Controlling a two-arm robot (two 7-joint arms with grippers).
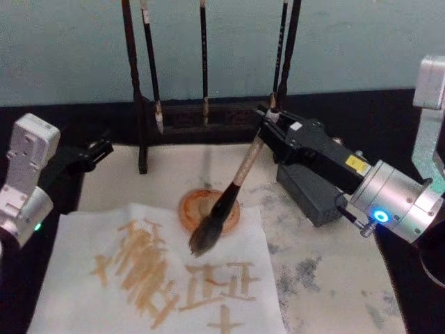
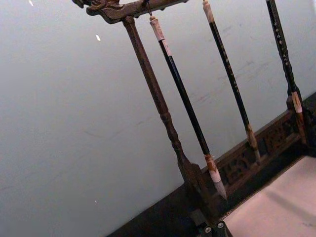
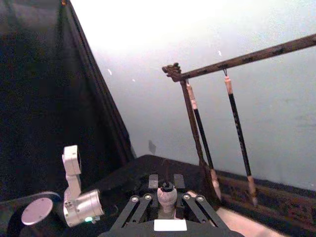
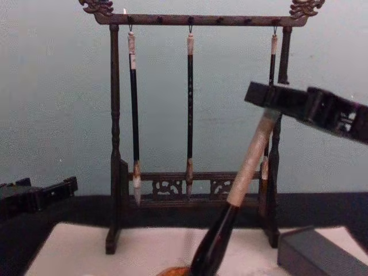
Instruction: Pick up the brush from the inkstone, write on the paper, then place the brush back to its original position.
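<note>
One brush [image 1: 236, 184] — beige handle, black collar, bushy tuft — tilts over paper [image 1: 83, 233], clamped in right gripper [image 1: 265, 125] fingers; left gripper [image 1: 99, 149] parked.

Calligraphy test bench: wooden brush rack [image 4: 114, 115], plain wall [image 4: 57, 86].

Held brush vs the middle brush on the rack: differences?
The brush has a thick pale handle and bushy tuft; the middle hanging brush is slim and dark. The brush leans tilted, clamped in the right gripper; the middle hanging brush hangs upright from the rack. Both point bristles down.
</note>
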